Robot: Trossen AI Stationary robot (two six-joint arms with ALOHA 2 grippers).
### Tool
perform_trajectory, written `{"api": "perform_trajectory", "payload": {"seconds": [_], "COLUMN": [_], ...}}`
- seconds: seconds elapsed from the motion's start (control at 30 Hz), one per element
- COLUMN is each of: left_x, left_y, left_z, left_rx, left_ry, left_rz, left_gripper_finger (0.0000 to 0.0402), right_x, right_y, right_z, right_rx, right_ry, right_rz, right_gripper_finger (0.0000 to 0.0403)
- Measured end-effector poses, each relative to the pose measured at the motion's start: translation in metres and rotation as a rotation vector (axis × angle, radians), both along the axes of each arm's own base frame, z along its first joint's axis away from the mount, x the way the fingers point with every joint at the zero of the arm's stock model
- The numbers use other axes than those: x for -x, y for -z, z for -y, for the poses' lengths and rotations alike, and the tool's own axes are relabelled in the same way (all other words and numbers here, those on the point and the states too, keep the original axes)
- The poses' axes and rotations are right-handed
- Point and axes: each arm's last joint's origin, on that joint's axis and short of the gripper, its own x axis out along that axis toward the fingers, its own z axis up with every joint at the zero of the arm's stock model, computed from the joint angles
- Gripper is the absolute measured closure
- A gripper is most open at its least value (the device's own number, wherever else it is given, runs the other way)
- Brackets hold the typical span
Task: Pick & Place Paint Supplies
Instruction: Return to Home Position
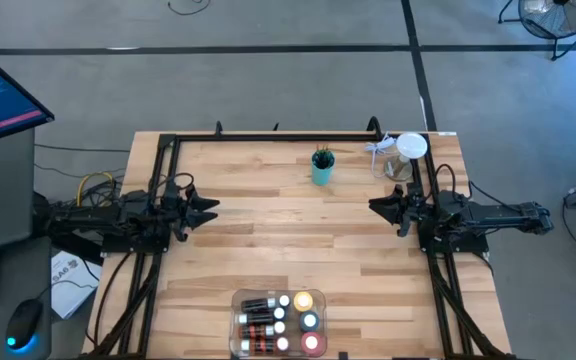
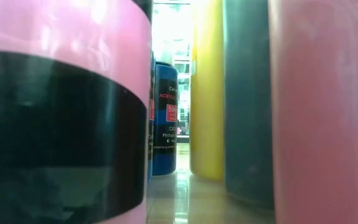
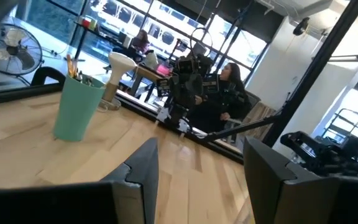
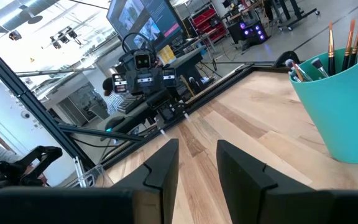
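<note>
High view gives both arms raised at the sides of the table [image 1: 268,240]: the left gripper [image 1: 206,208] is placed at the left edge and the right gripper [image 1: 376,205] at the right edge, each pointed toward the middle and well apart from every supply. The left claw is seen part open in the left wrist view, with bare wood between its fingers [image 3: 143,165]. The right claw is kept narrow, with only a slim gap between its fingers [image 4: 163,163], and nothing is held by either. The paint brushes [image 1: 322,157] are stood in the teal cup [image 1: 323,173] at the far middle of the table, and the paint bottles [image 1: 258,320] and paint tubes [image 1: 310,322] are packed in the clear tray [image 1: 236,332] at the near edge. In the low view the yellow bottle [image 2: 207,87] and a blue tube [image 2: 165,118] are seen upright, close together among the others. No supply is found loose on the wood, so the sorting is judged finished and the step in hand is judged to be the return to the rest pose, nearly complete. Only a small settling of the joints is called for next. Nothing is found between the arms to block them; a white lamp [image 1: 408,150] is placed at the far right corner, near the right arm, and should not be brushed. A seated person [image 3: 229,84] is seen in the room beyond.
</note>
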Motion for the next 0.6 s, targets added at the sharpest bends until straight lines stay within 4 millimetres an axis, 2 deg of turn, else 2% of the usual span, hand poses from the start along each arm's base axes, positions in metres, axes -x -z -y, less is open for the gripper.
{"api": "perform_trajectory", "payload": {"seconds": [0.17,0.37,0.47,0.6], "left_x": [0.0003,0.0006,0.0006,0.0006], "left_y": [-0.0006,-0.0018,-0.0017,-0.0017], "left_z": [-0.0015,-0.0025,-0.0025,-0.0024], "left_rx": [-0.004,-0.094,-0.101,-0.101], "left_ry": [-0.053,-0.099,-0.099,-0.095], "left_rz": [0.005,0.001,-0.001,-0.002], "left_gripper_finger": [0.0261,0.0273,0.0306,0.0380], "right_x": [0.0000,0.0000,0.0000,0.0000], "right_y": [0.0000,0.0000,-0.0001,-0.0001], "right_z": [0.0000,0.0000,0.0000,0.0000], "right_rx": [0.000,0.000,0.000,0.000], "right_ry": [0.000,0.000,0.000,0.000], "right_rz": [0.000,0.000,0.000,0.000], "right_gripper_finger": [0.0300,0.0300,0.0300,0.0300]}}
